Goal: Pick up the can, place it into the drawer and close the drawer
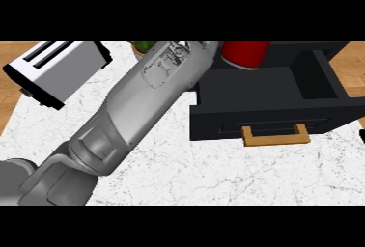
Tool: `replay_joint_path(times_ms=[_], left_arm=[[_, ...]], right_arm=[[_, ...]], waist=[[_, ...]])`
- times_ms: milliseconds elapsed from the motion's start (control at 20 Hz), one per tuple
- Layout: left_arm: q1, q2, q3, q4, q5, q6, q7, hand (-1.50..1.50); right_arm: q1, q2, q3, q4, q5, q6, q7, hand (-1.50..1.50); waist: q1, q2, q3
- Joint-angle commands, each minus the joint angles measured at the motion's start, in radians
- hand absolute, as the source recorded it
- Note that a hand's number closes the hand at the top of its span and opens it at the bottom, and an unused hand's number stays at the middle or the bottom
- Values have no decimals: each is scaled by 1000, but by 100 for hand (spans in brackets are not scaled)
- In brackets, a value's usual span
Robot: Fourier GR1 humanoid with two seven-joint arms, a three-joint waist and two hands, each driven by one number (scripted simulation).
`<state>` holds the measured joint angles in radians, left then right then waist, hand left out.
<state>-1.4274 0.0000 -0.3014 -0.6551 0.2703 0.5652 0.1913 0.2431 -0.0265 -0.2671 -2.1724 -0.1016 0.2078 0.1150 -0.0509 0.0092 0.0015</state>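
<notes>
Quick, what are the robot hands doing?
Left robot hand: out of view; only its forearm shows, by the can.
Right robot hand: out of view.

We see the red can [246,55] at the far edge, above the open black drawer [267,94]; its tan handle [276,136] faces near, right of centre.

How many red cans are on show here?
1: the can at the top edge, right of the forearm, by the open drawer. More may hide behind the forearm.
</notes>
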Motion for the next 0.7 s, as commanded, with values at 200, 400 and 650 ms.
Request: replay_joint_path(times_ms=[200, 400, 650], left_arm=[[-27, 0, -84, 125, 114, 8, -79, 150], [-42, 0, -107, 199, 142, 29, -143, 150], [-33, 0, -186, 215, 174, 78, -151, 150]], right_arm=[[-18, 1, 1, 24, 6, 4, -17, -150], [-84, -2, 32, 36, 48, -22, 8, -150], [-50, 0, 32, 31, 34, -3, 2, -150]], waist=[[-18, 4, 1], [-41, 16, 1], [-45, 11, 1]])
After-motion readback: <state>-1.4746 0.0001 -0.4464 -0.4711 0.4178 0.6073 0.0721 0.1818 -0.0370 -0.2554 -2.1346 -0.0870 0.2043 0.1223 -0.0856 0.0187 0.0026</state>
